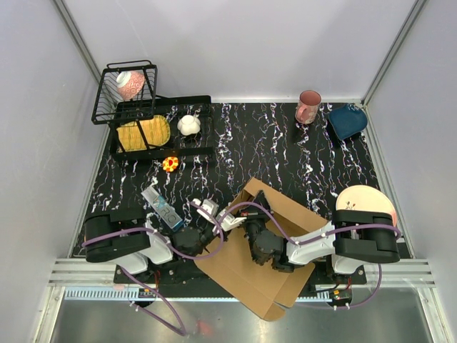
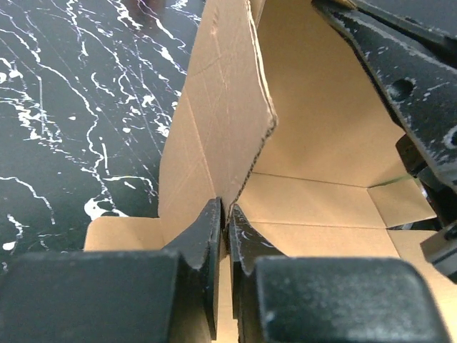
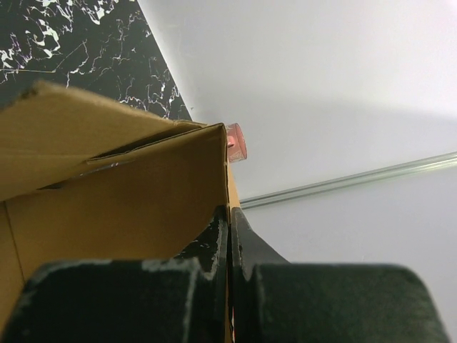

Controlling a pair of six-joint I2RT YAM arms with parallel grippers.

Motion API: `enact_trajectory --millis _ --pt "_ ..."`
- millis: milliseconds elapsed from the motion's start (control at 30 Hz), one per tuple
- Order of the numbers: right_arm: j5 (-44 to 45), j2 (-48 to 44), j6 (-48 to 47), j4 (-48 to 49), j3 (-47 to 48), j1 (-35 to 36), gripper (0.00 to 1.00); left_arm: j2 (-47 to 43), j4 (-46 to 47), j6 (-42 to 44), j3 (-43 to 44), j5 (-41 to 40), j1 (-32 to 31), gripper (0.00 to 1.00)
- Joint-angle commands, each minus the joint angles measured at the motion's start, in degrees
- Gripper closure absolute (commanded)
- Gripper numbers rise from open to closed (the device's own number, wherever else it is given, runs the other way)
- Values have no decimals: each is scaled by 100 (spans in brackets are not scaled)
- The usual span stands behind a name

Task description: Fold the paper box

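The paper box (image 1: 250, 275) is a brown cardboard sheet with raised flaps, lying at the near middle of the table and overhanging the front edge. My left gripper (image 1: 218, 227) is shut on the edge of an upright flap of the paper box (image 2: 221, 136); its jaws pinch the cardboard (image 2: 227, 214). My right gripper (image 1: 255, 230) is shut on another upright wall of the paper box (image 3: 143, 207), with the card edge between its jaws (image 3: 229, 214). Both grippers sit close together at the box's left side.
A black dish rack (image 1: 146, 121) holds a yellow plate, a white item and a pink cup at the back left. A pink mug (image 1: 308, 106) and a blue dish (image 1: 348, 120) stand at the back right. A peach plate (image 1: 365, 200) lies at the right. A small orange toy (image 1: 170, 163) and a packet (image 1: 162, 207) lie left of the box.
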Motion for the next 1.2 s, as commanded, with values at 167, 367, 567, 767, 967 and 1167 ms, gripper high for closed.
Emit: enact_trajectory --millis 167,367,567,767,967,1167 --pt "-2 -202 334 160 -124 175 99 298 1514 -119 125 -57 -99 78" --pt "16 -246 361 107 -168 184 99 -44 1514 -31 -147 -338 -99 47" --pt "7 -228 387 99 -177 193 99 -756 1426 312 -499 -576 -99 42" --pt "-10 -202 378 107 -159 193 99 -2144 541 453 -956 -769 -99 41" --pt "-28 -237 396 99 -151 184 99 -3481 -921 935 -894 -1165 -64 39" --pt "-63 -105 378 178 -142 193 100 -4324 -1807 989 -983 -1297 -55 37"
